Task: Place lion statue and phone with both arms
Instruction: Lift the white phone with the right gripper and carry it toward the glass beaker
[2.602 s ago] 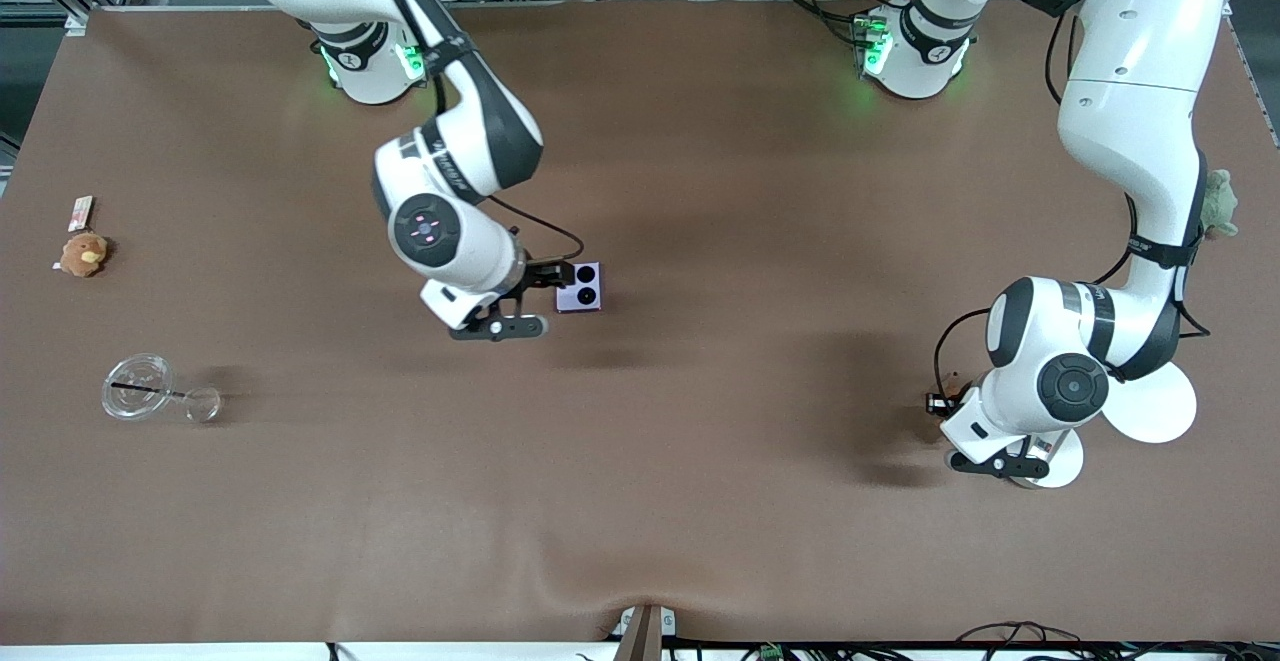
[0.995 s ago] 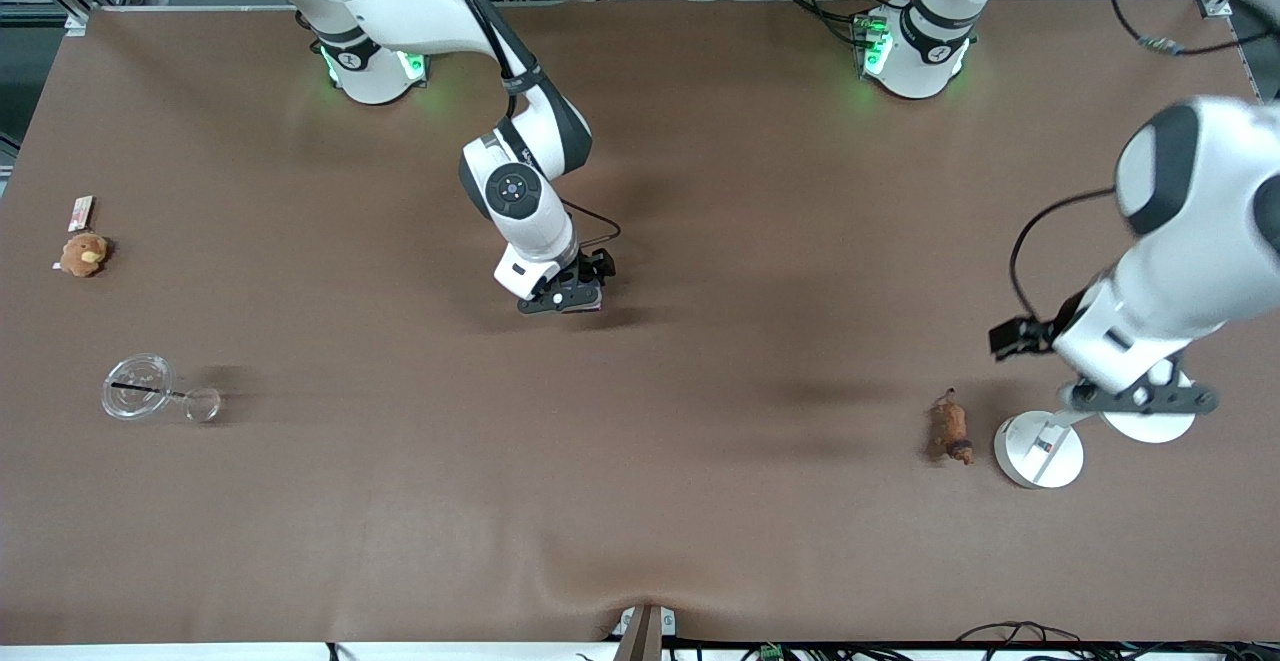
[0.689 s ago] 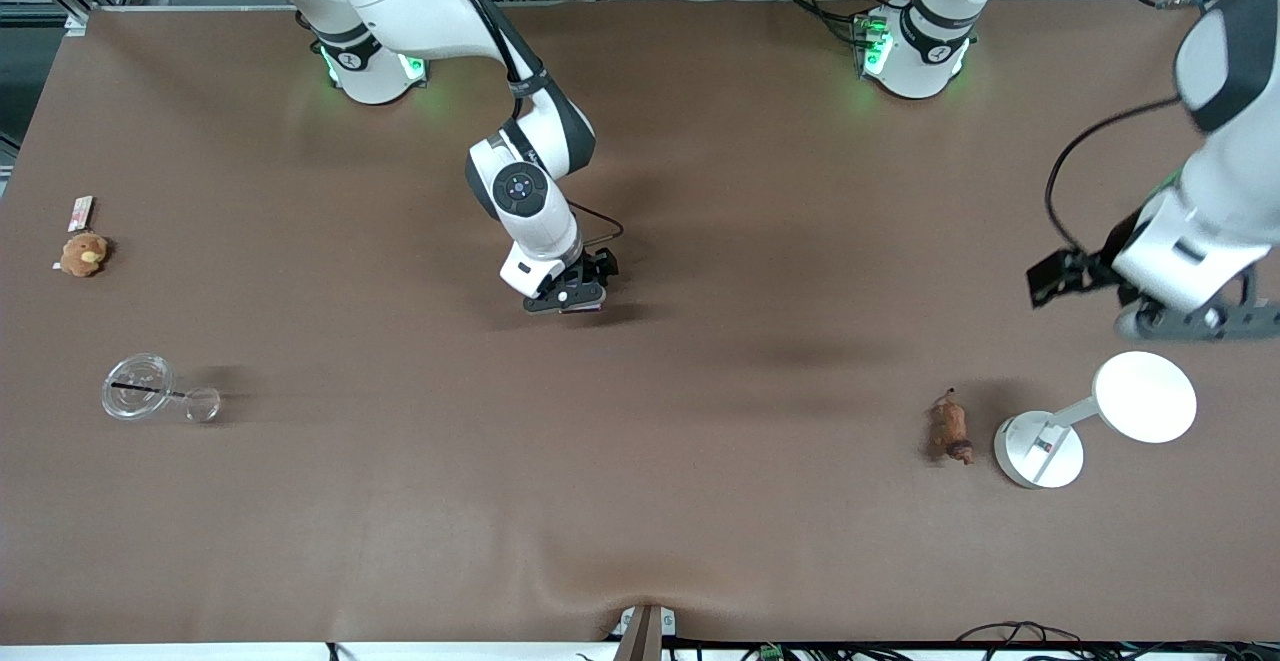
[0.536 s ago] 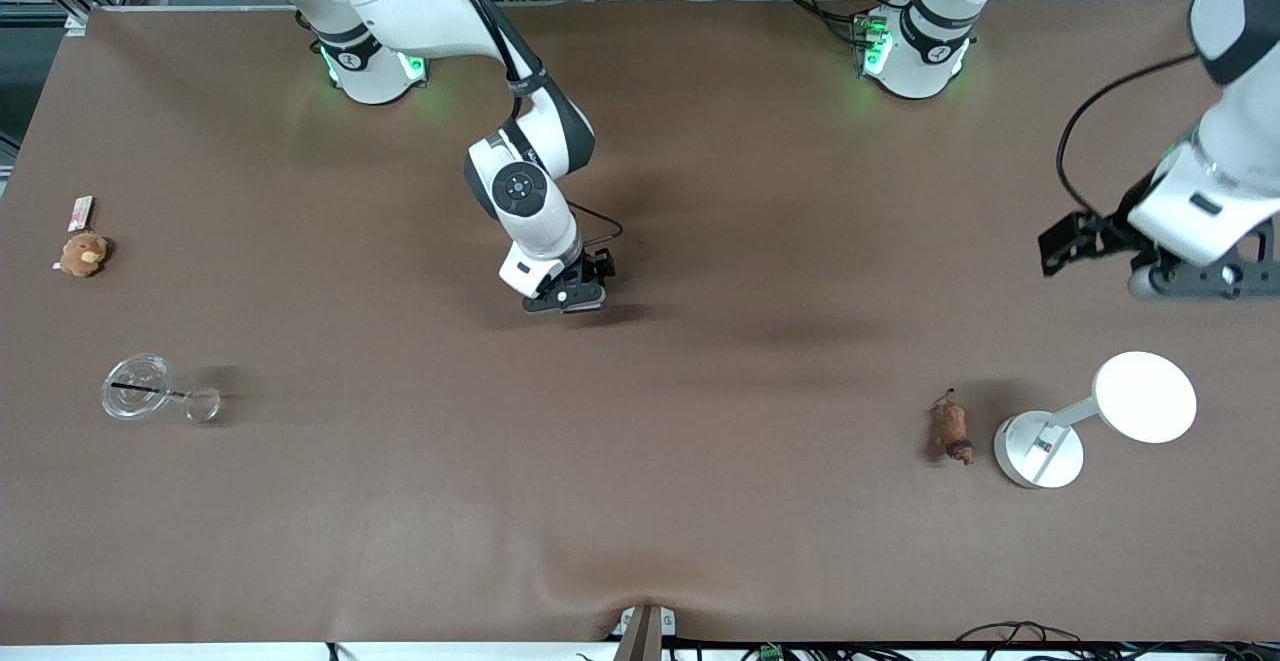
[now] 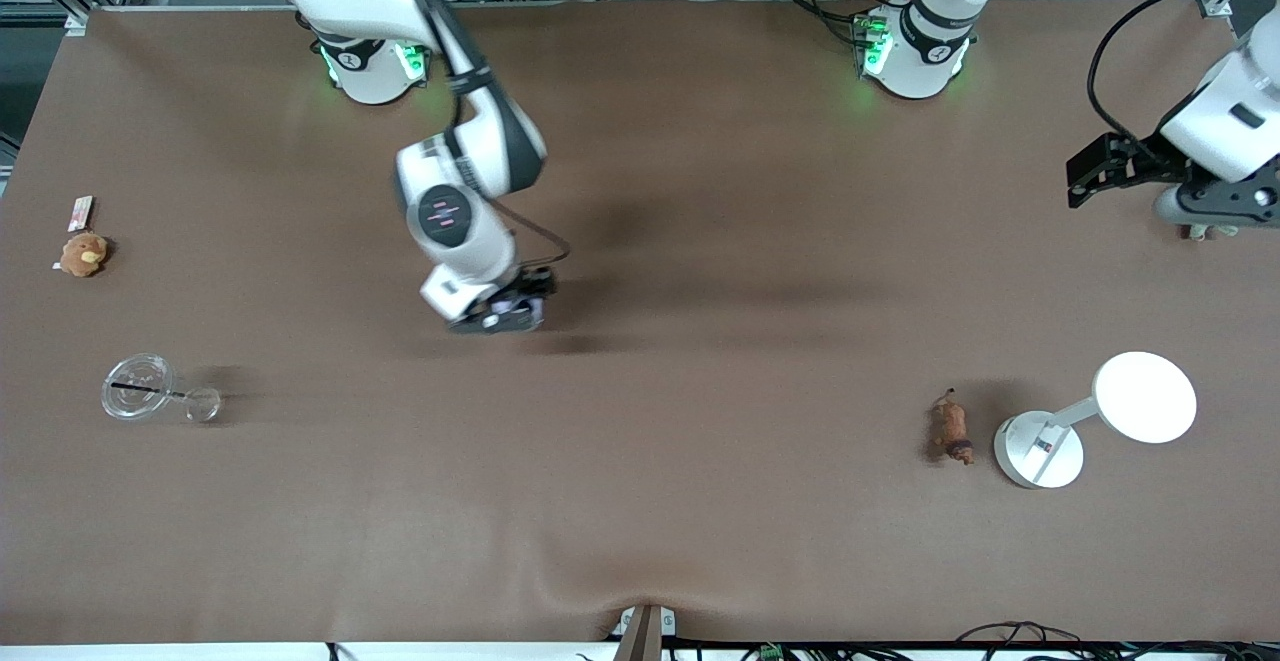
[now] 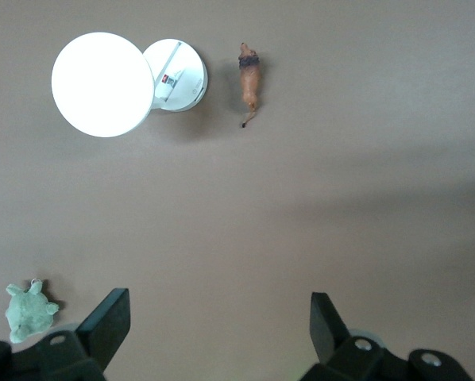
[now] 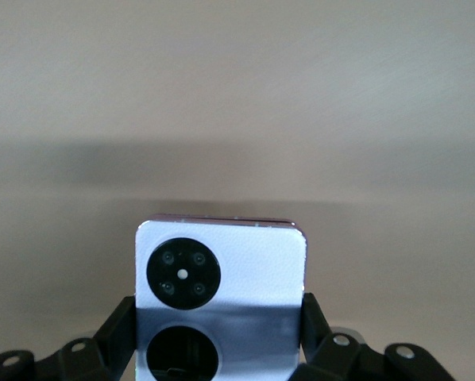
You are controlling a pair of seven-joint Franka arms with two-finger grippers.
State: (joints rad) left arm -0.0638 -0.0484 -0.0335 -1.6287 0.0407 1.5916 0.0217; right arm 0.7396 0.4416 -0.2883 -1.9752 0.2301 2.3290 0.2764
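The lion statue (image 5: 950,428) lies on the brown table toward the left arm's end, beside the white lamp's base (image 5: 1038,449). It also shows in the left wrist view (image 6: 250,78). My left gripper (image 5: 1210,224) is open and empty, high above the table's left arm end, well apart from the lion; in its own view (image 6: 218,317) the jaws stand wide apart. My right gripper (image 5: 512,315) is shut on the lavender phone (image 7: 222,274), camera circles facing the wrist camera, a little above the table's middle. In the front view only a sliver of the phone (image 5: 528,313) shows.
A white lamp with a round head (image 5: 1145,397) stands next to the lion. A green plush turtle (image 6: 28,311) lies under the left gripper. A tan plush toy (image 5: 83,254), a small card (image 5: 80,212) and a clear cup with lid (image 5: 138,387) lie toward the right arm's end.
My right gripper closed on the phone, lifted it and carried it toward the right arm's end. My left gripper left the lion on the table and rose away from it.
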